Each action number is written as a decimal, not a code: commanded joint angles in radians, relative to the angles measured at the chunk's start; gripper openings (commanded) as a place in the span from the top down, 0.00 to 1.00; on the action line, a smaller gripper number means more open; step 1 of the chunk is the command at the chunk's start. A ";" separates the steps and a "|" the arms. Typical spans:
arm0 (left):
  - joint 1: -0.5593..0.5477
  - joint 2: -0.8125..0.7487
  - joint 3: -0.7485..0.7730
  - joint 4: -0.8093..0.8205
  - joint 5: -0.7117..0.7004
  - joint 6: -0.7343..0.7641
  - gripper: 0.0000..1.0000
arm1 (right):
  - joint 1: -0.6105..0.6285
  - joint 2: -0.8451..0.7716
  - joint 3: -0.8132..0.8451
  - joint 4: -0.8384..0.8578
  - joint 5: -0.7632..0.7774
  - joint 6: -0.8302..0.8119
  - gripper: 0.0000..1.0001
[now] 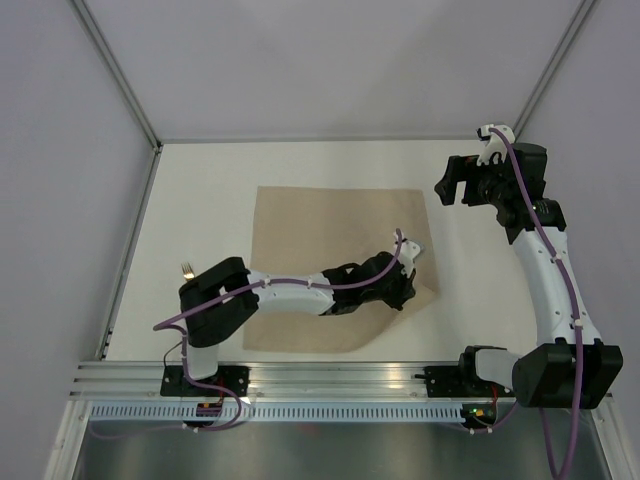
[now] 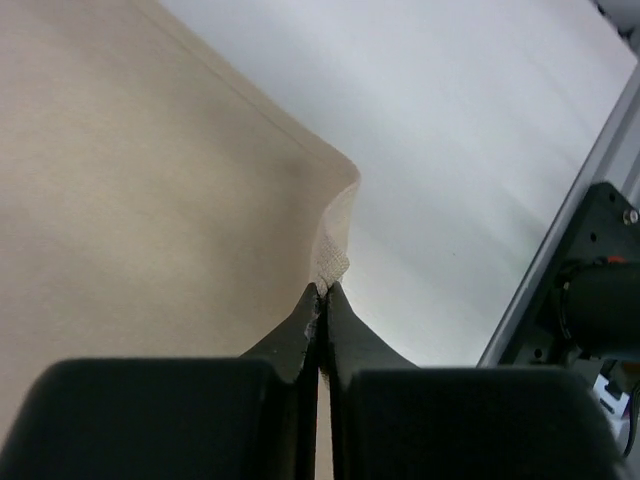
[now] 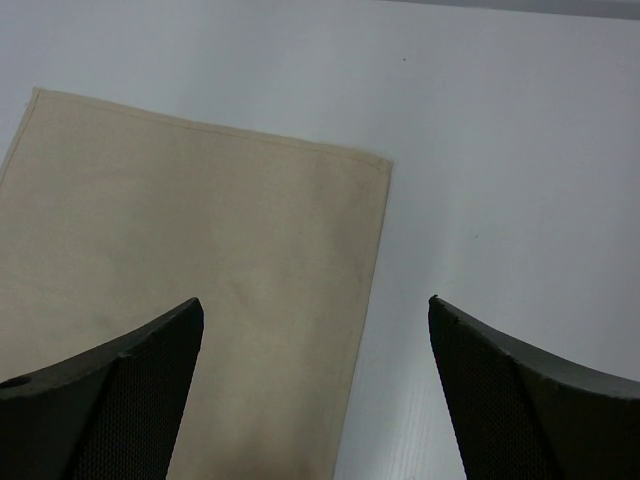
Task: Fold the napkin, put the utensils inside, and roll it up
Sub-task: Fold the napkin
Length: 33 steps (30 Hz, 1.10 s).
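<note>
Closest to the lens, black left gripper [image 2: 322, 294], fingers pressed together on a pinched-up bit of hem at the right edge of the beige cloth napkin [image 2: 150, 200], hem lifted into a small peak off the white table [image 2: 450, 150]. Seen from above, same left gripper [image 1: 403, 288] low over the napkin [image 1: 310, 230] near its near right corner. Napkin otherwise spread flat mid-table, near edge close to the aluminium rail [image 1: 330, 372] along the table's near edge. Right gripper [image 1: 455, 185] raised by the table's far right corner, jaws wide apart, empty. From its wrist camera, right gripper [image 3: 313, 300] above the napkin's corner and bare table. Small pronged tip [image 1: 186, 267], perhaps a utensil, near the table's left edge beside the left arm [image 1: 290, 290]; too small to tell.
</note>
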 commanded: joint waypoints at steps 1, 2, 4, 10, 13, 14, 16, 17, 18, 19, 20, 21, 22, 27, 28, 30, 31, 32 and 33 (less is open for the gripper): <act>0.042 -0.070 -0.036 0.008 0.011 -0.108 0.98 | 0.000 0.001 -0.001 -0.007 -0.004 0.019 0.02; 0.053 -0.093 -0.044 -0.004 -0.012 -0.114 0.98 | 0.000 0.003 -0.001 -0.007 -0.007 0.018 0.02; 0.079 -0.117 -0.080 -0.010 -0.033 -0.149 0.98 | 0.000 0.006 -0.001 -0.007 -0.011 0.019 0.02; 0.240 -0.206 -0.163 -0.050 -0.067 -0.212 0.98 | 0.000 0.017 0.001 -0.010 -0.037 0.018 0.02; 0.316 -0.237 -0.173 -0.082 -0.073 -0.208 0.98 | 0.000 0.023 -0.001 -0.012 -0.047 0.016 0.02; 0.335 -0.240 -0.171 -0.094 -0.070 -0.208 0.98 | 0.000 0.024 0.002 -0.015 -0.048 0.016 0.02; 0.393 -0.248 -0.167 -0.116 -0.061 -0.208 0.98 | 0.000 0.029 0.004 -0.018 -0.057 0.016 0.02; 0.412 -0.251 -0.167 -0.121 -0.052 -0.209 0.98 | 0.000 0.030 0.005 -0.018 -0.057 0.016 0.02; 0.428 -0.252 -0.167 -0.124 -0.049 -0.211 0.98 | 0.000 0.032 0.005 -0.019 -0.059 0.016 0.02; 0.462 -0.252 -0.164 -0.130 -0.043 -0.211 0.98 | 0.000 0.032 0.004 -0.018 -0.060 0.016 0.02; 0.476 -0.254 -0.160 -0.131 -0.032 -0.211 0.98 | 0.000 0.032 0.004 -0.018 -0.061 0.016 0.02; 0.490 -0.252 -0.159 -0.133 -0.027 -0.211 0.98 | 0.002 0.032 0.002 -0.018 -0.062 0.015 0.02; 0.517 -0.248 -0.150 -0.139 -0.023 -0.209 0.98 | 0.000 0.034 0.002 -0.019 -0.062 0.016 0.02; 0.588 -0.234 -0.116 -0.164 0.008 -0.201 0.98 | 0.002 0.037 0.004 -0.021 -0.070 0.015 0.02; 0.612 -0.233 -0.114 -0.164 0.017 -0.201 0.98 | 0.002 0.037 0.002 -0.021 -0.070 0.016 0.02; 0.652 -0.232 -0.110 -0.167 0.028 -0.203 0.98 | 0.002 0.037 0.004 -0.022 -0.071 0.015 0.02; 0.665 -0.232 -0.107 -0.167 0.040 -0.204 0.98 | 0.000 0.037 0.004 -0.021 -0.073 0.015 0.02; 0.677 -0.229 -0.096 -0.173 0.046 -0.201 0.98 | 0.000 0.037 0.002 -0.021 -0.074 0.015 0.02; 0.697 -0.229 -0.090 -0.177 0.049 -0.197 0.98 | 0.000 0.037 0.002 -0.021 -0.076 0.015 0.02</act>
